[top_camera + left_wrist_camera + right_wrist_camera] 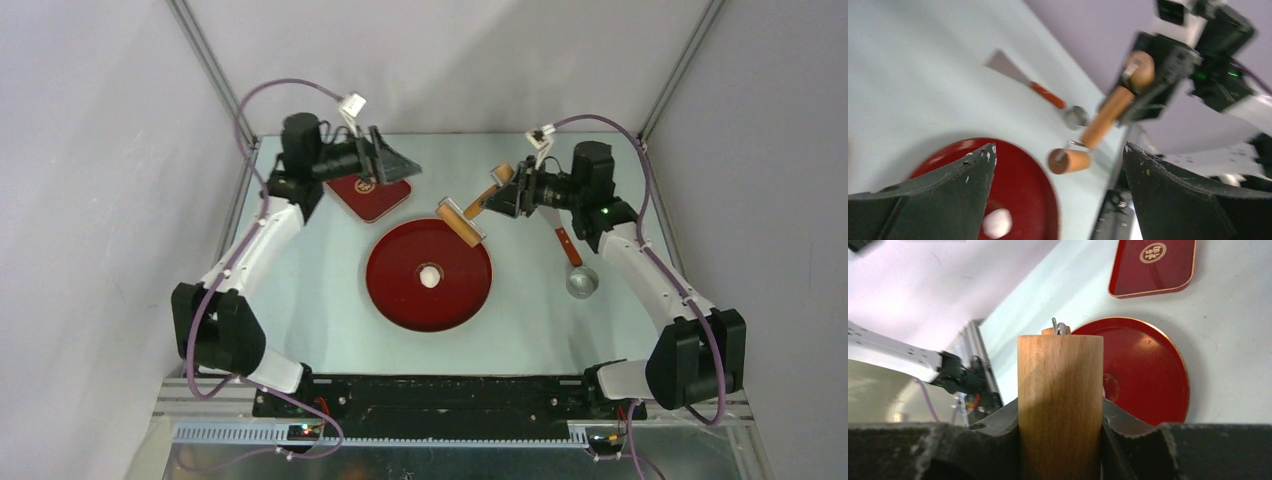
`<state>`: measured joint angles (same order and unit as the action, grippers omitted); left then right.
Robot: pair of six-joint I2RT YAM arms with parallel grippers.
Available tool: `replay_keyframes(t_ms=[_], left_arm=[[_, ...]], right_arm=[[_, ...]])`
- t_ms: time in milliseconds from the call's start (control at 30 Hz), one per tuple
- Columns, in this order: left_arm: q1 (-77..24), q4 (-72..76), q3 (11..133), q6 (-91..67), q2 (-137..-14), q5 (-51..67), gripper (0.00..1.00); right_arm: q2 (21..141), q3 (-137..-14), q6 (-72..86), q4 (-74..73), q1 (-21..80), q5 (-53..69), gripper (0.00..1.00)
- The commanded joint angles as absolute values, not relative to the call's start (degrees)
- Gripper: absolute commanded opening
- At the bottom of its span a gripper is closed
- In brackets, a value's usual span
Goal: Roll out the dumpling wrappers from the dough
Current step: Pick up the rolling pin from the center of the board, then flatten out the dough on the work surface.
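- The right hand (507, 193) is clamped on the wooden handle of the pastry roller (460, 222). The right wrist view shows the handle wedged tight between both fingers.
- The roller's drum hangs above the far rim of the round red plate (395, 290), not touching it as far as the top view shows.
- The dough lump (430, 276), small, white and rounded, sits alone near the middle of that plate. It is unflattened, and no finished disc shows in any view.
- The left hand (392, 160) is spread wide and carries nothing, held over the rectangular red tray (375, 203) at the far left of the tabletop (300, 300).
- A red-handled scraper (566, 243) and a small metal cup (582, 283) lie to the right of the plate, apart from both hands.
- The step in hand looks like bringing the roller to the dough, so rolling has not begun.
- Next, the drum needs to come nearer and lower, squarely onto the lump, with its axis level.
- Gentle, even pressure matters, as the small lump could skid or stick to the drum.
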<state>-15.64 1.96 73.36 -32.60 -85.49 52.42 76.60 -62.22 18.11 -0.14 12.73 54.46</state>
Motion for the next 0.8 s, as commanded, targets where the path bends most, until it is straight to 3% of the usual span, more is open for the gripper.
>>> replay_keyframes(t_ms=[0,200,333,567,767], left_arm=[[-8.72,-18.05,77.46,-11.0,-83.13,42.84,1.0],[-5.74,-21.45,69.02,-1.17,-83.12,30.7,1.0],[-6.61,-21.5,66.05,3.77,-85.28,23.63,1.0],[-10.8,-21.42,65.25,5.55,-92.49,10.66,0.98],[-14.79,-21.53,64.48,7.33,-96.47,2.99,0.89]], right_arm=[[76.69,-67.91,1.32,-8.62,21.25,41.27,0.0],[79.34,-71.74,-8.36,-11.94,31.61,24.49,0.0],[84.06,-75.46,-12.79,-16.12,36.45,19.65,0.0],[93.55,-79.76,-20.52,-17.88,39.16,17.37,0.0],[96.74,-79.81,-22.69,-18.26,39.47,21.42,0.0]])
